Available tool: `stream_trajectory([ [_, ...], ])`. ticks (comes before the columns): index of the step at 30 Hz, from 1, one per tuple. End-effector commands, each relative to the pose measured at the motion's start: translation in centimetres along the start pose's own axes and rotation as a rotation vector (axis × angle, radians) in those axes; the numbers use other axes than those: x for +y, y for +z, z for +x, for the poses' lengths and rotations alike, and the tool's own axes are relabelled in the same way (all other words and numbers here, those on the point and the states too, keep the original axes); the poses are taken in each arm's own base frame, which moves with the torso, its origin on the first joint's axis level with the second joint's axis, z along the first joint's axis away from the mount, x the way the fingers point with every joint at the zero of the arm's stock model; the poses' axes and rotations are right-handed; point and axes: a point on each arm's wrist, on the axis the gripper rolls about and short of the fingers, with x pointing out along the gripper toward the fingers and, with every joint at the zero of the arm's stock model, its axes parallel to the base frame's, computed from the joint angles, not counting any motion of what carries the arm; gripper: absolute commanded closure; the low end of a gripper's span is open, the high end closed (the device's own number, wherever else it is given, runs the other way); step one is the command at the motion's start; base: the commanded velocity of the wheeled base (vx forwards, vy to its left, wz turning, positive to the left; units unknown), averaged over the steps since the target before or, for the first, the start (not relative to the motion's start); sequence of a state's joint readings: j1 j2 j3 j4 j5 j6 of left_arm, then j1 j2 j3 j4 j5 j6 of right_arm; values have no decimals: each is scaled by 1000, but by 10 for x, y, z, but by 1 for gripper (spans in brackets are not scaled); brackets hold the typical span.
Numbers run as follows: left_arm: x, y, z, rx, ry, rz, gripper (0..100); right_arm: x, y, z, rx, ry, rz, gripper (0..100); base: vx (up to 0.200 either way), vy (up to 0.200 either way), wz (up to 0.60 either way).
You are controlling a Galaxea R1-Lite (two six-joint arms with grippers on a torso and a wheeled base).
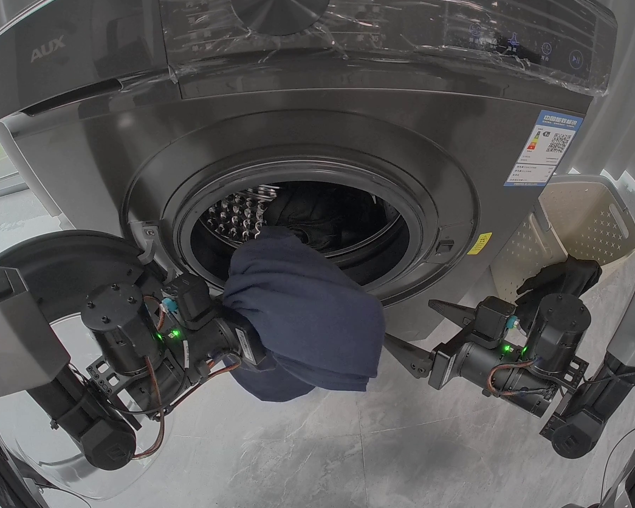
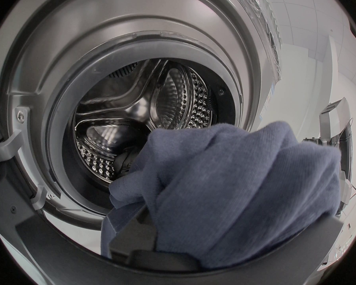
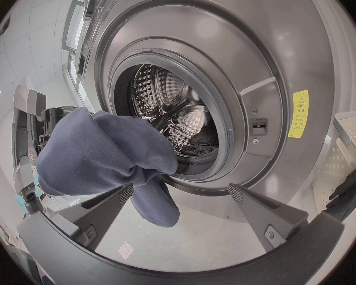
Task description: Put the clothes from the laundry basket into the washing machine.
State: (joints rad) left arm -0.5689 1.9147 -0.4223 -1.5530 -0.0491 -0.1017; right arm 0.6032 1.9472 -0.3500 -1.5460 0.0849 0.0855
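Observation:
The washing machine's drum opening (image 1: 296,206) stands open, and dark clothes (image 1: 317,213) lie inside the drum (image 3: 162,95). A navy blue garment (image 1: 310,312) is bunched over my left gripper (image 1: 282,326), right at the lower rim of the opening; its tip leans into the mouth. The cloth (image 2: 233,187) hides the left fingers, which hold it up. My right gripper (image 1: 409,321) hangs open and holds nothing, low in front of the machine to the right of the navy garment (image 3: 103,155). The cream laundry basket (image 1: 585,220) stands at the right, with a black garment (image 1: 561,276) draped over its front edge.
The round machine door (image 1: 56,262) is swung open at the left, close beside my left arm. Grey tiled floor (image 1: 402,446) lies below the opening. A yellow label (image 3: 298,113) and the door latch (image 3: 259,126) sit right of the opening.

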Motion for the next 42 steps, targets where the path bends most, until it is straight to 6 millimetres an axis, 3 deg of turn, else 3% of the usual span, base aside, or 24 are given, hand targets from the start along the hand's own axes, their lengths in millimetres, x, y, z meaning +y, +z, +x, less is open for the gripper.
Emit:
stream_trajectory([
  [1,-3,0,3,-8,-9,-1,100,2,-1,-1,5,8,-1,0,0,0,0],
  [4,-10,1,9,-19,-36,-4,100,9,-2,-2,8,14,1,0,0,0,0],
  [13,5,-20,80,-89,1,-10,100,20,5,-6,-16,31,2,0,0,0,0],
  [22,20,-34,134,-128,82,-7,100,20,5,-7,-13,33,2,0,0,0,0],
  [33,51,-28,189,-167,180,-2,100,21,2,-6,-2,32,4,0,0,0,0],
  [42,64,-2,223,-239,269,-6,100,23,0,-5,3,42,4,0,0,0,0],
])
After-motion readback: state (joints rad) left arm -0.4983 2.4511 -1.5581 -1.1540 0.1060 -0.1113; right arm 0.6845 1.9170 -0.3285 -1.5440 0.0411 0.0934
